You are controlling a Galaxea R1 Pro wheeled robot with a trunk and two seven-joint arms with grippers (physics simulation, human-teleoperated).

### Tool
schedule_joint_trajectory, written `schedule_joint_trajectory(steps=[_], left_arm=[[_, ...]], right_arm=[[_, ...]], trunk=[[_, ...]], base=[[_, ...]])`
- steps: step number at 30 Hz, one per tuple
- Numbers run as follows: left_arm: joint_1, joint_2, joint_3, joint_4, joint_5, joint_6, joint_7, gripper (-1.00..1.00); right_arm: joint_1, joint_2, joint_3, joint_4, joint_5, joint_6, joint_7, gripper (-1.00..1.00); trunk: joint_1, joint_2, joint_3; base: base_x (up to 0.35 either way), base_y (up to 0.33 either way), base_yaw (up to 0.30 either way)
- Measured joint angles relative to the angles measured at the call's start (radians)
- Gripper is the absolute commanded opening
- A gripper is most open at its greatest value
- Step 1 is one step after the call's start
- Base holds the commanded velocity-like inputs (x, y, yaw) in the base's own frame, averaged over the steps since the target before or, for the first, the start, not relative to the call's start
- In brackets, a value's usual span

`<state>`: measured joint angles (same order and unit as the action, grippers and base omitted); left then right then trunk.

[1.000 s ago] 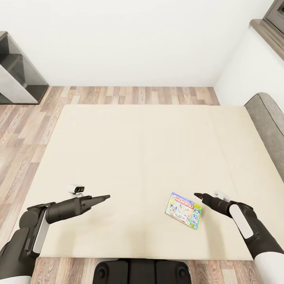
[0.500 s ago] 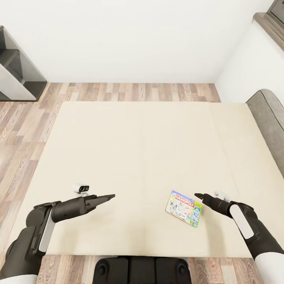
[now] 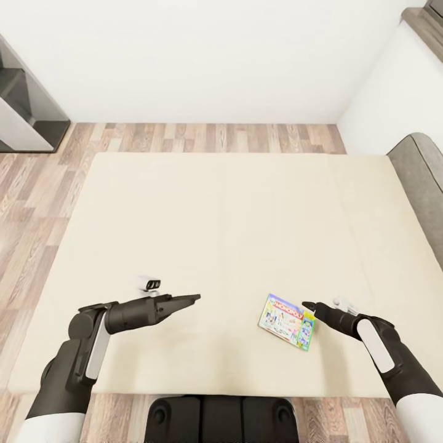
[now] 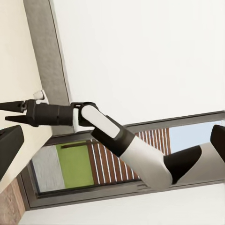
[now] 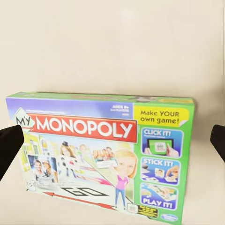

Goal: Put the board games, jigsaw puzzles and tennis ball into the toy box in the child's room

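**Q:** Black fingers first: how do they stand, and where is the game?

**A:** The right gripper point(image 3: 307, 305) has its fingers spread apart; in the right wrist view one dark fingertip point(image 5: 10, 149) sits at each side edge with nothing between them but the game point(image 5: 101, 152). From the head view, the game point(image 3: 287, 320) lies flat on the bed point(image 3: 221, 209), just beside those fingertips, near the bed's front edge. Whether they touch the box, I cannot tell.

**Q:** And the left gripper?

**A:** The left gripper point(image 3: 195, 298) hovers over the bed, well apart from the game, pointing toward it. Its fingers look pressed together from the head view, yet the left wrist view shows dark tips at both edges, parted, holding nothing.

**Q:** What does one view add that another lacks?

**A:** The right wrist view lets you read the box: "My Monopoly", green border, red banner. The left wrist view looks across to the right arm point(image 4: 117, 140) against a white wall and window. The head view adds the wood floor point(image 3: 203, 136) and a grey shelf point(image 3: 24, 104).
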<state>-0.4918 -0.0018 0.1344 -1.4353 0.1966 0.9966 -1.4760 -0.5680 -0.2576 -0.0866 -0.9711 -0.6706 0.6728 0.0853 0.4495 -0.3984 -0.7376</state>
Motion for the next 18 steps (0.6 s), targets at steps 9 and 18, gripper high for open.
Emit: schedule_joint_trajectory(steps=[9, 18], left_arm=[[-0.014, -0.031, -0.046, -0.010, 0.000, -0.004, 0.004, 1.00], [-0.017, -0.004, -0.043, -0.021, 0.000, -0.005, -0.010, 1.00]], right_arm=[[0.001, 0.003, 0.000, 0.001, 0.000, -0.002, 0.000, 1.00], [0.002, -0.001, 0.000, 0.000, 0.000, -0.002, 0.000, 1.00]], trunk=[[0.000, 0.000, -0.015], [0.000, 0.000, -0.029]], base=[[0.000, 0.000, 0.000], [0.000, 0.000, 0.000]])
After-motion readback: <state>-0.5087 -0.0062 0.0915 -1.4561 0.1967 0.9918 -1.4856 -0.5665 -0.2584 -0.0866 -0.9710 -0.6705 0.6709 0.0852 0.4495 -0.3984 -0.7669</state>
